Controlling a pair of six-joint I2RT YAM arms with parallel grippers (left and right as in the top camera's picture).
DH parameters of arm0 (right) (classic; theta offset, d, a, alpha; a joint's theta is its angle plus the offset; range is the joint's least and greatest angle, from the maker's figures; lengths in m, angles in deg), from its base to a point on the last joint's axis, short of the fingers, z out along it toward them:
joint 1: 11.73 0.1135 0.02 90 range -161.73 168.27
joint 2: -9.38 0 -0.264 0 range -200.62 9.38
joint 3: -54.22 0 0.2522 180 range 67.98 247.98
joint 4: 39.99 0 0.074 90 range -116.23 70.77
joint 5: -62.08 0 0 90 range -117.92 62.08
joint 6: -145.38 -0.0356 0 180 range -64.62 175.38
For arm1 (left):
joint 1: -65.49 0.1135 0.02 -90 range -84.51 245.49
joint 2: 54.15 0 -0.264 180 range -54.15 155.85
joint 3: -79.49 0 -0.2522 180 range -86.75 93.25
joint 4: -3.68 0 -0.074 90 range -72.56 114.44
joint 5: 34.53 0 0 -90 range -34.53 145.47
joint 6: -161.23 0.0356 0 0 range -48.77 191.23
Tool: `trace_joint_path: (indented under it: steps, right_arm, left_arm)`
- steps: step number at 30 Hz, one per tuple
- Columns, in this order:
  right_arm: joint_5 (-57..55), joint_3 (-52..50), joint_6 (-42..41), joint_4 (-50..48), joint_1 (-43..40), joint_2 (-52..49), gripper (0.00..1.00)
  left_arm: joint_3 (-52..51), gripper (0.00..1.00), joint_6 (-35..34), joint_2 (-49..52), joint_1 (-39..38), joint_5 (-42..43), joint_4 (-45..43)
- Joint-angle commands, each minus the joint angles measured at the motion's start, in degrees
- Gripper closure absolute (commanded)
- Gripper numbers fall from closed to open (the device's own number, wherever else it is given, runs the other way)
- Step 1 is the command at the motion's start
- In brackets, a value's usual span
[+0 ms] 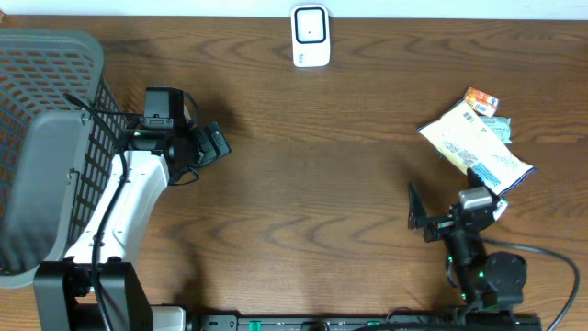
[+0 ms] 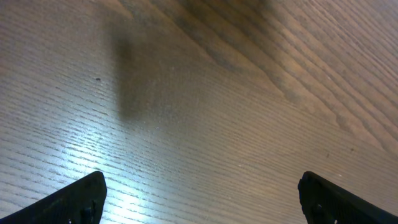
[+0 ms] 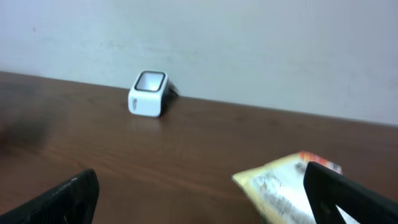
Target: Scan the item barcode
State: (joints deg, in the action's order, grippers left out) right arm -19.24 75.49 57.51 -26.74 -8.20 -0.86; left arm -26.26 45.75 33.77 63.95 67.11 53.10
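Nearest the robot, the right gripper [image 3: 205, 208] hovers with its jaws spread wide and nothing between them. It sits well in front of the barcode scanner [image 1: 310, 37] and off to the scanner's right. The left gripper [image 2: 205, 205] is just as wide open and empty, over bare table [image 1: 322, 184] in front of the scanner and to its left.

The task looks to be at its very start, since no item has been picked up. The items lie in a small pile in front of the scanner and far to its right, just beyond the right gripper. The pile is a pale snack bag [image 1: 470, 147] with blue print on top, an orange packet [image 1: 480, 98] touching its far edge and a teal packet [image 1: 501, 127] partly beneath it.

The next move likely calls for the right arm to reach forward and slightly right, then close on an edge of the snack bag. The bag is thin and crinkly, so a pinch at the rim should hold better than one at the middle. After that, its barcode has to be turned toward the scanner window.

A grey mesh basket [image 1: 55, 74] stands far left of the scanner.

The print on the bag is too small to read, and dark stripes on the orange packet may be a barcode. The white scanner, at the far edge of the table, shows no legible brand.
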Motion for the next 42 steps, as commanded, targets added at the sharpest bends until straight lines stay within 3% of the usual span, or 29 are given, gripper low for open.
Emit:
trace_joint_path:
  steps: [1,11,42]
  right_arm:
    - [-0.87,-4.11,-2.34,-0.94,-0.33,4.26,0.01]
    - [-2.14,-7.19,-2.29,4.37,-0.33,8.07,0.01]
    - [-1.95,-7.19,-2.32,4.33,-0.33,7.98,0.01]
  left_arm:
    - [-0.37,0.02,0.31,0.09,0.24,-0.63,0.11]
    - [-0.37,0.02,0.31,0.07,0.24,-0.61,0.11]
    - [-0.37,0.02,0.31,0.09,0.24,-0.63,0.11]
